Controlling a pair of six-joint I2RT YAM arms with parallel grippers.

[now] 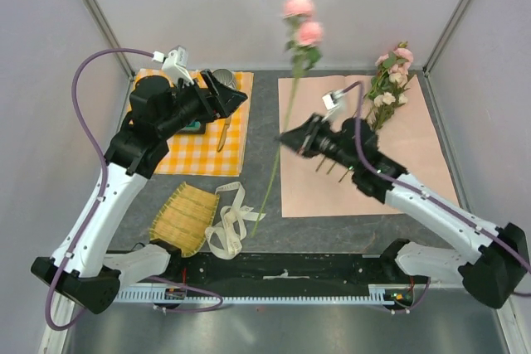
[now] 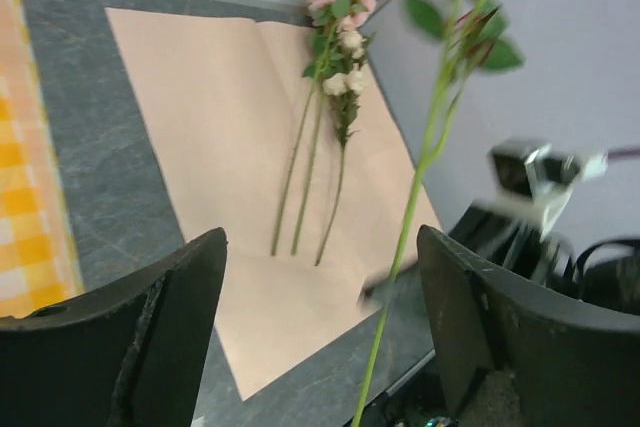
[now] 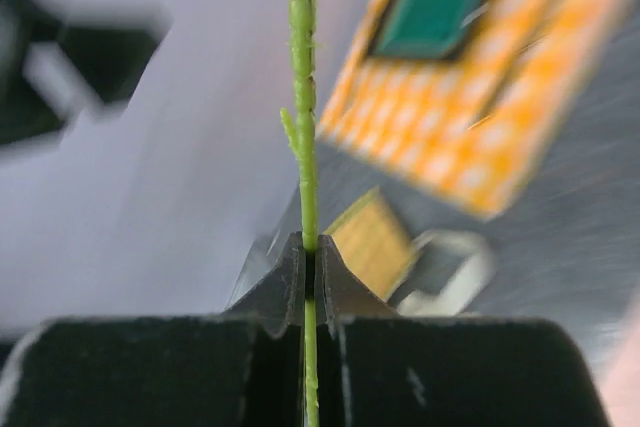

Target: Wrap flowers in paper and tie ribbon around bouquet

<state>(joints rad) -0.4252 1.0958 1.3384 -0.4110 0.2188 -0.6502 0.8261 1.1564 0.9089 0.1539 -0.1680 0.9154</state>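
A long-stemmed spray of pale pink blooms with green leaves (image 1: 304, 55) stands nearly upright in the air over the dark tabletop (image 1: 265, 105). Its blooms are up and its thin stem slants down toward the near-left, ending above the looped cream fabric ribbon (image 1: 228, 223). The right gripper (image 3: 305, 257) has its jaws closed tight on the stem partway along, so the long axis crosses the fingers at right angles. The left gripper (image 2: 320, 242) is just to the left, jaws spread wide and holding nothing; from above it is clear of the stem. The rest of the pale pink flowers (image 1: 390, 87) lie on the far part of the large plain pink paper sheet (image 1: 415, 155), stems pointing toward the near side. The paper is to the right of the held stem, so the right arm is better placed to carry it. There is bare paper beside the bunch. The orange-checked cloth (image 1: 195, 155) and woven yellow-green bamboo mat (image 1: 184, 217) are close together on the left.
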